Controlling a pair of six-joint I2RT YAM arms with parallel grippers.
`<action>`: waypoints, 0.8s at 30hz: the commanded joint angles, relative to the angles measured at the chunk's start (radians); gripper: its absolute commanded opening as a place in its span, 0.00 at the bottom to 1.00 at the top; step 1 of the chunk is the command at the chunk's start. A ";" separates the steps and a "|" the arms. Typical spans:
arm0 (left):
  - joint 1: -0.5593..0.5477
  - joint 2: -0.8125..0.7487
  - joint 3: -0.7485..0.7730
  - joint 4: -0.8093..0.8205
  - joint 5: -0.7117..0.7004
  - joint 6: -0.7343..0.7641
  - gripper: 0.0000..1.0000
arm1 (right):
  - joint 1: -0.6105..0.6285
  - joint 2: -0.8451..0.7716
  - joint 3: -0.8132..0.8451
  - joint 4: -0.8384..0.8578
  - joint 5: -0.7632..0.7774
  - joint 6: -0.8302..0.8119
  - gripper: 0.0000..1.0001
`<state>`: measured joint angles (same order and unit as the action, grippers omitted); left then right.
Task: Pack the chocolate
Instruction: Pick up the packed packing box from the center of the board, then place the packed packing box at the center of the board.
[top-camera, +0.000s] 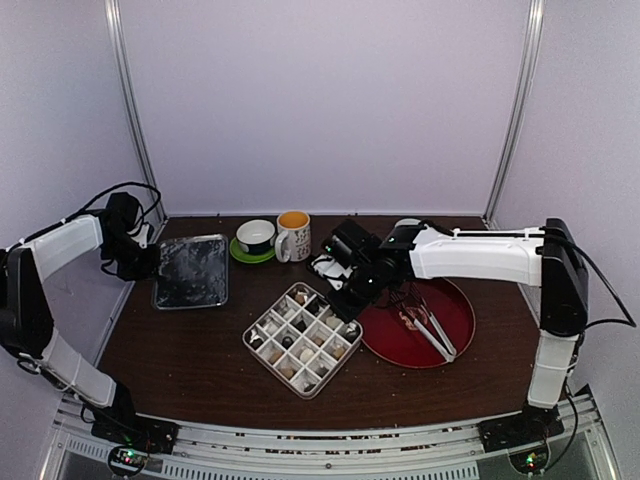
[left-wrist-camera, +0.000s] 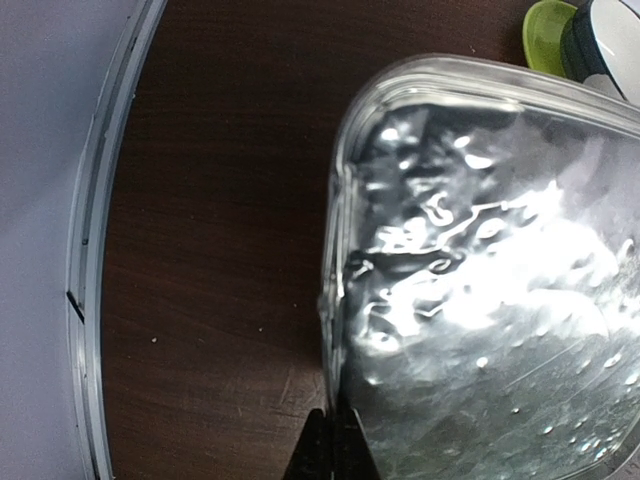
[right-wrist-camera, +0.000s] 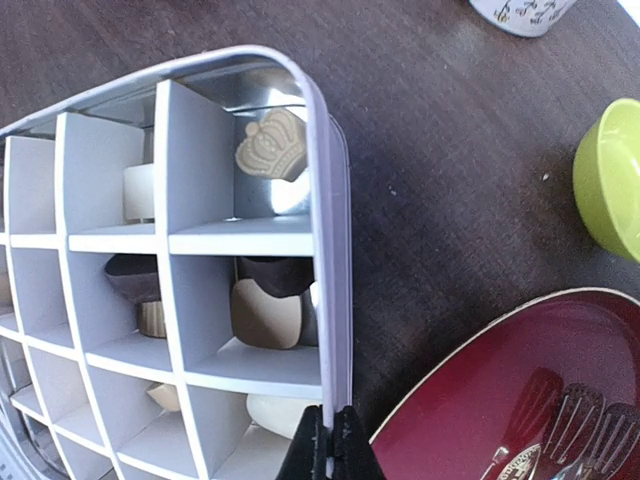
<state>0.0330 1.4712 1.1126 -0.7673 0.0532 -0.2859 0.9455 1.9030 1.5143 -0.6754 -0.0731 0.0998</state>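
Although dividers (right-wrist-camera: 190, 240) hide several pieces, the chocolate (right-wrist-camera: 272, 145) sits in cells of the white gridded box (right-wrist-camera: 326, 210), the right pincer (right-wrist-camera: 328, 450) clenched at its rim; farther back, the left pincer (left-wrist-camera: 330, 455) is clenched at the edge of the crinkled foil tray (left-wrist-camera: 480, 280).
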 joint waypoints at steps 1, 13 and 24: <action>0.007 -0.031 -0.017 0.019 -0.003 0.007 0.00 | 0.016 -0.104 -0.031 0.150 0.020 -0.115 0.00; 0.007 0.003 -0.010 0.032 0.015 0.007 0.00 | 0.100 -0.146 -0.040 0.192 0.306 -0.339 0.00; 0.006 0.017 0.008 0.021 0.013 0.013 0.00 | 0.112 -0.092 -0.011 0.188 0.302 -0.327 0.00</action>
<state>0.0330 1.4899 1.1015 -0.7677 0.0563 -0.2855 1.0492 1.8057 1.4536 -0.5480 0.1844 -0.2398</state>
